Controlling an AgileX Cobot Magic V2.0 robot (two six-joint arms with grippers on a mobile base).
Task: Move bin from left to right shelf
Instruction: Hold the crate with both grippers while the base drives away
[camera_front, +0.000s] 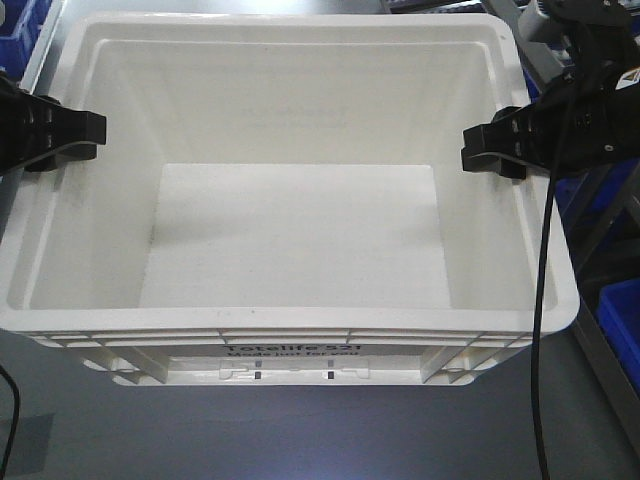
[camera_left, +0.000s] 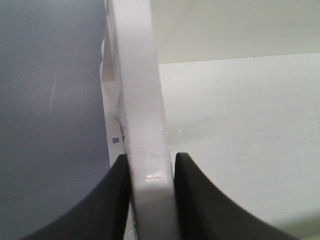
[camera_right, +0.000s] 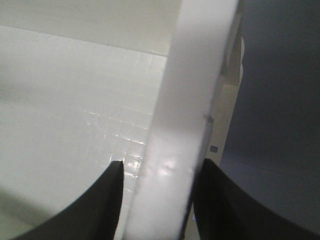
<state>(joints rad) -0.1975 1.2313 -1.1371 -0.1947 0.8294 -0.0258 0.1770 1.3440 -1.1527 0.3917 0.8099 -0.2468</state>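
Left gripper (camera_left: 150, 165): fingers astride the left rim of the bin (camera_front: 290, 322), one inside and one outside, clenched on it. Right gripper (camera_right: 160, 172): set the same way on the right rim, grasping it. Bin: white, upright, held up off the grey floor (camera_front: 300, 440) between both arms, printed side nearest the front camera, blue bins (camera_front: 622, 320) near its right side.

Large white bin (camera_front: 290, 100) — upright, open-topped, printed side nearest.

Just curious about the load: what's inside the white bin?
Nothing shows inside the bin: only its bare white floor and walls. Its front rim hides the near wall's inner face.
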